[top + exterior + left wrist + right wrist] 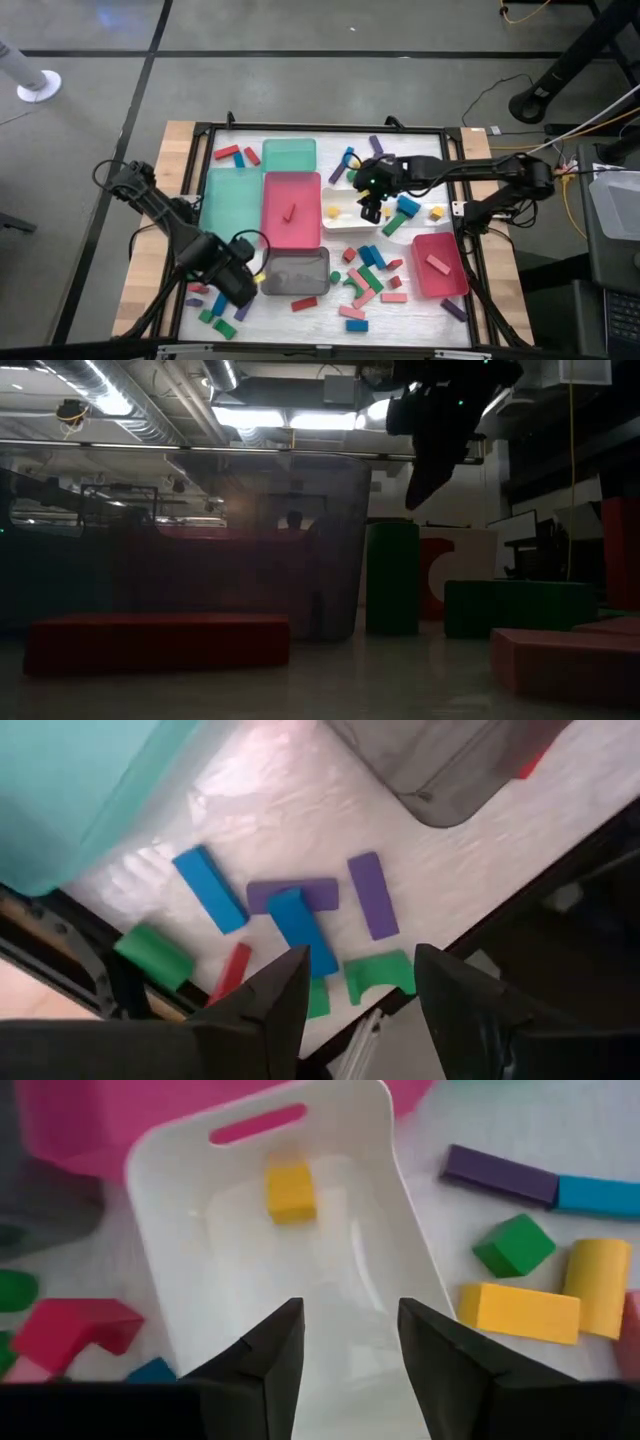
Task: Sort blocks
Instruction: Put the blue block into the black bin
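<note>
Your right gripper [345, 1345] hangs released, empty, over the white tray [400, 1230] — descending, it could strike the rim just beside it.

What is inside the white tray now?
The white tray holds one yellow block. The right hand, open and empty, hangs above it; its fingers cover the tray's near end.

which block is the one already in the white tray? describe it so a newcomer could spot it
Find the white tray in the middle of the table, right of the big pink tray. The yellow cube lies alone inside it, at its left end; other yellow blocks lie on the bare table.
</note>
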`<state>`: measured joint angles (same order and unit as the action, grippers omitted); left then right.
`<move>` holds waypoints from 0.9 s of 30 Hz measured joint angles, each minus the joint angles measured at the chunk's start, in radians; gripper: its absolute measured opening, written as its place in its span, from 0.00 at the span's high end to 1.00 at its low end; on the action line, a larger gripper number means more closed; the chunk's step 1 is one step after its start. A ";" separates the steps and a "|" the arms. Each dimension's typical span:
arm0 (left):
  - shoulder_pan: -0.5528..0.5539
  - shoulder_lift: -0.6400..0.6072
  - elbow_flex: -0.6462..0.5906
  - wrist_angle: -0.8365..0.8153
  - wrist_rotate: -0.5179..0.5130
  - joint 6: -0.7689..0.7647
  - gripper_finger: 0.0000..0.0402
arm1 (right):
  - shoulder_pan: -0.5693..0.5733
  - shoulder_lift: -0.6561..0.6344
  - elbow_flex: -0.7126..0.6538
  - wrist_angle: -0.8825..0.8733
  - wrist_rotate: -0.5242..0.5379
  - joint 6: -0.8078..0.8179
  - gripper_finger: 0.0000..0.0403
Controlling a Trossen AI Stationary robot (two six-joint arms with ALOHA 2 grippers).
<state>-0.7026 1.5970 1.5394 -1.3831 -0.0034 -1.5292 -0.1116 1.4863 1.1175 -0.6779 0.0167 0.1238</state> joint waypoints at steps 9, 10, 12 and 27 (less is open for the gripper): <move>-0.107 0.006 -0.106 0.201 -0.052 -0.242 0.58 | 0.001 0.035 0.000 0.005 -0.044 0.054 0.59; -0.115 0.007 -0.130 0.217 -0.051 -0.265 0.58 | 0.001 0.035 0.000 0.008 -0.045 0.064 0.59; -0.129 0.007 -0.179 0.221 -0.050 -0.318 0.58 | 0.001 0.035 0.000 0.021 -0.053 0.084 0.59; -0.136 0.007 -0.383 0.251 -0.018 -0.356 0.58 | 0.001 0.035 0.000 0.034 -0.074 0.167 0.59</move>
<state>-0.8383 1.6043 1.1564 -1.1317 -0.0209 -1.8854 -0.1108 1.5211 1.1172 -0.6443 -0.0570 0.2905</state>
